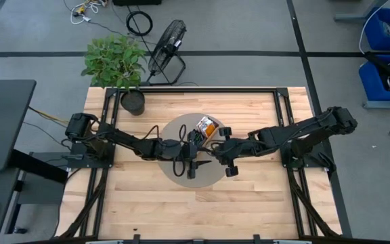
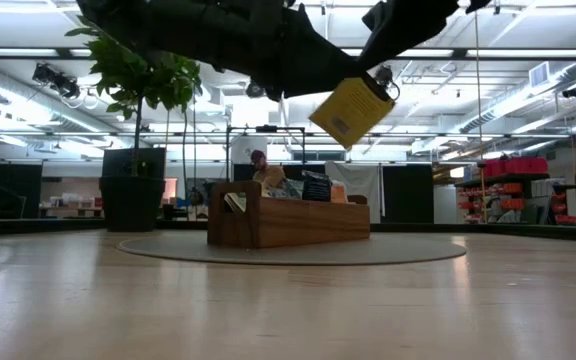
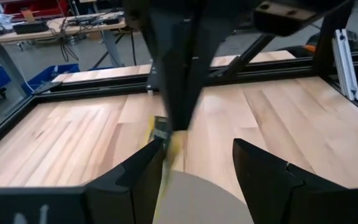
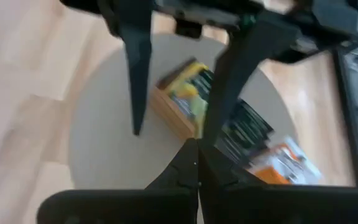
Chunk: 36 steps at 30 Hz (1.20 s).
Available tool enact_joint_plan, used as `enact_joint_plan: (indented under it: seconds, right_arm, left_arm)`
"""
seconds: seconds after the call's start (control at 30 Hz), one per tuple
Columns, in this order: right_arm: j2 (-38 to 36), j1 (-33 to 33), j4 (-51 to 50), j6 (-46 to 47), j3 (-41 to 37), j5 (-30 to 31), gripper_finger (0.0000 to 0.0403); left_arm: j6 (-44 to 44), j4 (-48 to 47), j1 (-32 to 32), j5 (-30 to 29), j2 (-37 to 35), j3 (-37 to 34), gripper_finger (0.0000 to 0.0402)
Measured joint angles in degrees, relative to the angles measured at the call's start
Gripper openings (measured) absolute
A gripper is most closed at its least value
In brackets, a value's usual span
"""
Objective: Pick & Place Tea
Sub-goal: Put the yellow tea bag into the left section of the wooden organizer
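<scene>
Two arms meet above the wooden tray (image 2: 298, 222): right end effector (image 4: 195, 157) clamped on a yellow tea packet (image 2: 352, 110), left end effector (image 3: 197, 168) spread apart.

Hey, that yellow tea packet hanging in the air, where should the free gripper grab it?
Take the yellow packet by its free lower edge, coming in level from the side with fingers across its flat faces. It hangs tilted from the right gripper, which pinches its top corner, so the bottom is clear. The left gripper is open and facing it.
</scene>
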Motion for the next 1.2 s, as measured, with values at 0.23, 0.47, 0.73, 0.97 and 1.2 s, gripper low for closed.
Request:
enact_joint_plan:
  seconds: [0.23, 0.47, 0.73, 0.97, 1.2]
  right_arm:
    - [0.00, -0.89, 1.34, -0.47, 0.00, -2.26, 0.0000]
    - [0.00, -1.10, 1.17, -0.43, 0.00, -2.84, 0.0000]
    - [0.00, -1.37, 2.47, -0.95, 0.00, -3.20, 0.0002]
    - [-0.84, 1.09, 5.35, -3.43, 0.00, -0.82, 0.0050]
    - [-9.45, 4.99, 15.96, -2.73, -8.36, 0.93, 0.0073]
  left_arm:
    - [-0.55, 0.13, 0.33, -1.11, 0.00, 0.00, 0.0195]
    - [-0.02, 0.14, 0.58, -1.73, 0.00, 0.00, 0.0139]
    - [0.31, 0.15, 1.22, -1.85, 0.00, -0.02, 0.0009]
    - [-1.42, 8.02, 0.25, -5.26, -0.02, -3.80, 0.0003]
    - [-2.72, 31.29, -1.94, -10.57, -0.09, -15.84, 0.0002]
